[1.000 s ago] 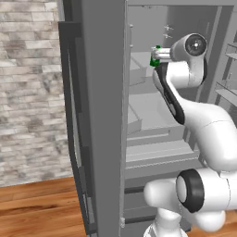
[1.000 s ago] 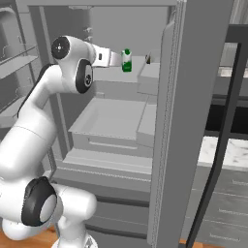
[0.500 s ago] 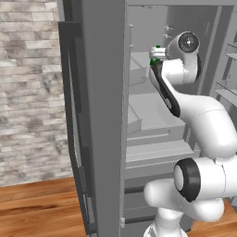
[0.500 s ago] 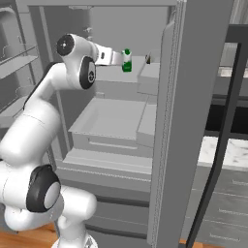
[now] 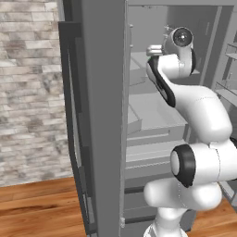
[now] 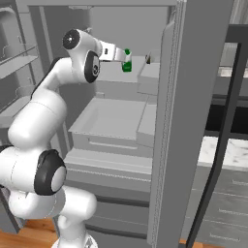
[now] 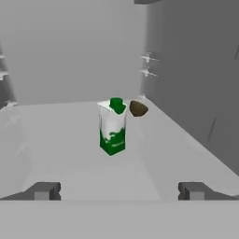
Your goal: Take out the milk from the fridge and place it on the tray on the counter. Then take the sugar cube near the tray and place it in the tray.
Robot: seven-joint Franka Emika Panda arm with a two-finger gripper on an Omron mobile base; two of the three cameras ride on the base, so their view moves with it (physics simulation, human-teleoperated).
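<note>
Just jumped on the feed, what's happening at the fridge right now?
The arm is reaching into the open fridge toward the milk, which stands upright on an upper shelf with a small brown item just behind it. The gripper is open, with its fingertips spread on either side short of the carton, so nothing is grasped yet. Part of the marble counter shows to the right of the fridge.

small brown roundish object (image 7: 138, 108), brick wall (image 5: 28, 92), wood floor (image 5: 37, 208)

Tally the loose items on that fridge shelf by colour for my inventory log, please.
White and green: 1, the milk
Dark brown: 1, a small rounded object right behind it
Total: 2
</note>
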